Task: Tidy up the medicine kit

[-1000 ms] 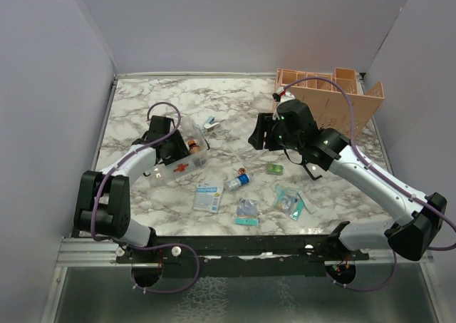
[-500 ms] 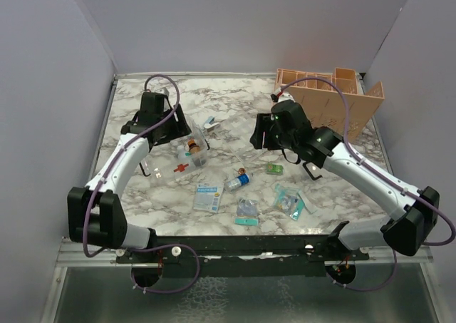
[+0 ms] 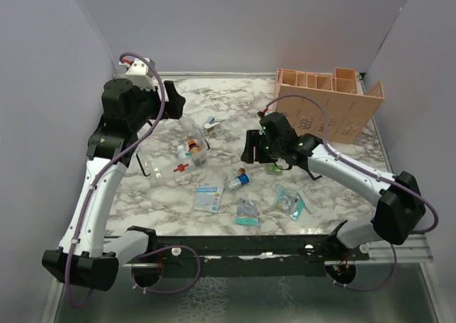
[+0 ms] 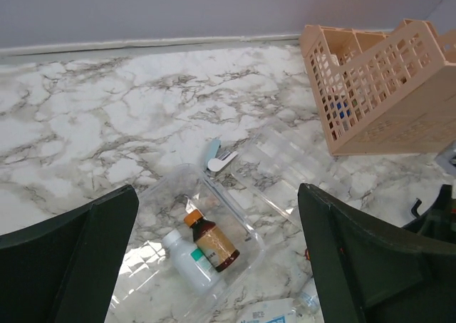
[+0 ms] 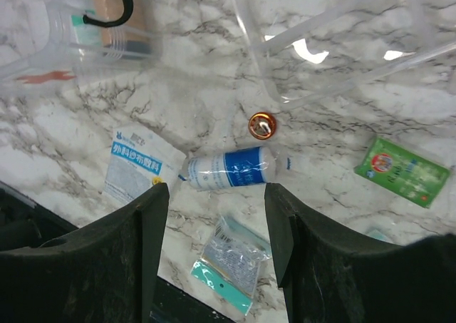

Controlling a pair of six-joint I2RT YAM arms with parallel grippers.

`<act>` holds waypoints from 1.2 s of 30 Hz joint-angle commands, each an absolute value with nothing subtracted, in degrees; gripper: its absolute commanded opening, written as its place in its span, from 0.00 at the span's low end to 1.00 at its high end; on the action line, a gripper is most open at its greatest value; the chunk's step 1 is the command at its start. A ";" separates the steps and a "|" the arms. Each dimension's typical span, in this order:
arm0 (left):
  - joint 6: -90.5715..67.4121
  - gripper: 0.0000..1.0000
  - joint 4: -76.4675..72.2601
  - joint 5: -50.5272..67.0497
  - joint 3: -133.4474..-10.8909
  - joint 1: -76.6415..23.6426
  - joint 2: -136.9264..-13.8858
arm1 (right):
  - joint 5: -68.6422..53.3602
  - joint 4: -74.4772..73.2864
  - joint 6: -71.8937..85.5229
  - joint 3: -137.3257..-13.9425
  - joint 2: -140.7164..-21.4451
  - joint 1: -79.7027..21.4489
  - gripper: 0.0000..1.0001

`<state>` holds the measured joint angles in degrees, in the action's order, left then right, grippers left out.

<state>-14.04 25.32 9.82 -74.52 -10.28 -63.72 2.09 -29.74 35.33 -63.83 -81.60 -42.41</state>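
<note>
Marble table holds the medicine kit. Left gripper hangs up high, wide open and empty. Right gripper, half open, holds nothing over a blue tube.

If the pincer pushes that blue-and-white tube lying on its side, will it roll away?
Probably: the blue-and-white tube looks round and lies sideways on the smooth marble table, so a push across it could roll it. It seems small, likely light.
</note>
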 commanded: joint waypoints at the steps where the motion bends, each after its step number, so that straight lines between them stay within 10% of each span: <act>1: -8.79 0.99 24.93 10.55 -75.26 -10.63 -60.19 | -9.10 -22.48 34.54 -62.48 -86.18 -42.47 0.57; 9: -8.59 0.99 24.95 17.19 -74.78 -11.82 -58.21 | -20.32 -19.20 29.02 -66.95 -96.87 -51.36 0.56; 36: -16.31 0.92 23.43 10.55 -74.36 -17.20 -57.81 | -1.99 -20.63 59.98 -63.58 -104.30 -57.76 0.43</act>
